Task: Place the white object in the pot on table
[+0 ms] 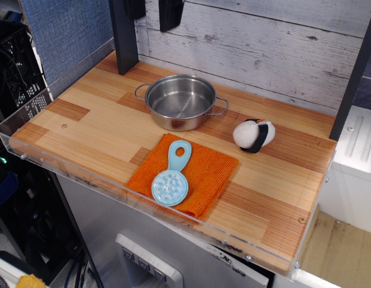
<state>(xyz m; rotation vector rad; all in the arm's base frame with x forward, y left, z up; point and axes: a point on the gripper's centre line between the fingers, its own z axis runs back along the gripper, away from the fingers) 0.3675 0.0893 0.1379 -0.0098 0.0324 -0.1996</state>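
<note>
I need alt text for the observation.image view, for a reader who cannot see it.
A white plush ball with a black band lies on a striped wooden table, right of an empty steel pot. In front, a light-blue brush rests on an orange cloth. The robot's tool hangs at the top edge.
</note>
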